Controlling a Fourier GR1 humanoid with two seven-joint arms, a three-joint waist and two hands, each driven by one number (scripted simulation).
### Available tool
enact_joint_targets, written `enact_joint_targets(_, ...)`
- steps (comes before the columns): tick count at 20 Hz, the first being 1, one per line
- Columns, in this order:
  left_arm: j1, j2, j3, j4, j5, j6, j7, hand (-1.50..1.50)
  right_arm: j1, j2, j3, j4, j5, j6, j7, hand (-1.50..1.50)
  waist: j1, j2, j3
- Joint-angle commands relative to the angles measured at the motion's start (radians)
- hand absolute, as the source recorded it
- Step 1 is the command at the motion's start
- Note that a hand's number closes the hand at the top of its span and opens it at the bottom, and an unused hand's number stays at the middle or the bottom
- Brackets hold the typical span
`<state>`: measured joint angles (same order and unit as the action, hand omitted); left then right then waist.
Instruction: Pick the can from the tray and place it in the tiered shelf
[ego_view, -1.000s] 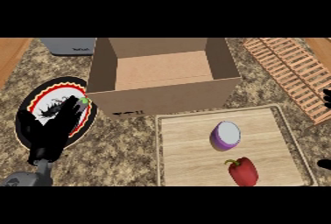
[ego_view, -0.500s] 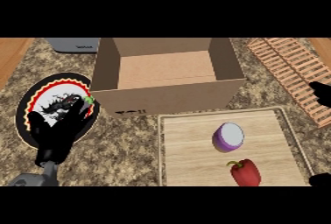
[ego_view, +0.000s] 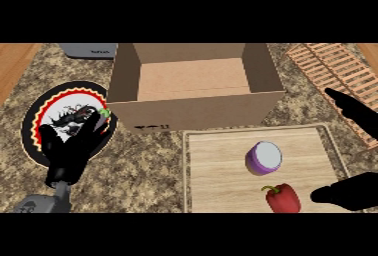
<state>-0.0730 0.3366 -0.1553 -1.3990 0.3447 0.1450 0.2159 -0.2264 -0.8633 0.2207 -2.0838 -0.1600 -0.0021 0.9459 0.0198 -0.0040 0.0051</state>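
Observation:
The can (ego_view: 263, 157) is purple with a pale top and stands on the wooden tray (ego_view: 214, 170), just right of the tray's middle. My right hand (ego_view: 357, 114) comes in from the right edge and is open. Its fingers stretch over the near part of the slatted shelf, beyond the tray's far right corner, and its thumb (ego_view: 347, 193) lies low by the tray's right side. The hand is to the right of the can and apart from it. The slatted wooden tiered shelf (ego_view: 330, 65) lies at the back right. My left hand (ego_view: 72, 146) rests open over a patterned plate at the left.
A red bell pepper (ego_view: 282, 198) lies on the tray in front of the can, close to my right thumb. An open cardboard box (ego_view: 193, 107) stands behind the tray. The black plate (ego_view: 37, 117) with a red and yellow rim is at the left, a grey object (ego_view: 88, 49) behind it.
My right hand has come further in from the right edge, fingers and thumb now spread beside the tray. The left hand has barely shifted. The can and the pepper have not moved.

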Motion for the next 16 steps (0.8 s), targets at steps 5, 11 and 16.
enact_joint_targets(5, -0.018, -0.024, 0.009, 0.059, -0.034, 0.039, 0.054, 0.00, -0.191, 0.138, 0.220, 0.071, 0.146, 0.030, 0.209, -1.50, -0.005, 0.006, -0.006)
enact_joint_targets(11, 0.036, -0.018, 0.022, 0.052, -0.029, -0.006, 0.019, 0.00, -0.200, 0.179, 0.226, 0.162, 0.192, 0.049, 0.242, -1.50, -0.008, 0.006, -0.006)
enact_joint_targets(16, 0.024, -0.002, 0.053, 0.076, -0.039, -0.014, 0.011, 0.00, -0.111, 0.197, 0.297, 0.052, 0.321, 0.013, 0.302, -1.50, -0.025, 0.002, -0.006)
